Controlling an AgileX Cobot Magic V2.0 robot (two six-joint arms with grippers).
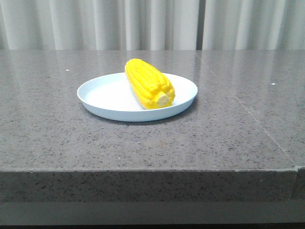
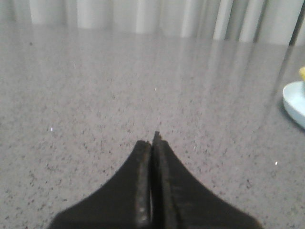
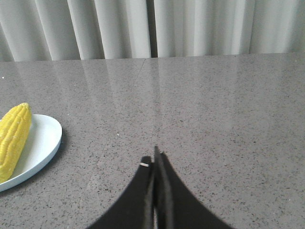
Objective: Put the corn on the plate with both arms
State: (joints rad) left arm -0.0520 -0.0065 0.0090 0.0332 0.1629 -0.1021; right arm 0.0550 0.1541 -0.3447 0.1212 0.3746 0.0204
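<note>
The yellow corn (image 1: 149, 84) lies on the pale blue-white plate (image 1: 102, 95) in the middle of the table, its pale stub end toward the front. The corn (image 3: 13, 139) and plate (image 3: 44, 143) also show in the right wrist view. The left wrist view shows only an edge of the plate (image 2: 294, 101) with a sliver of corn (image 2: 302, 73). My left gripper (image 2: 152, 140) is shut and empty over bare table, apart from the plate. My right gripper (image 3: 154, 160) is shut and empty, apart from the plate. Neither gripper shows in the front view.
The grey speckled stone table (image 1: 57, 138) has its front edge near the bottom of the front view. A seam (image 1: 248, 114) runs across the right side. White curtains (image 1: 152, 24) hang behind the table.
</note>
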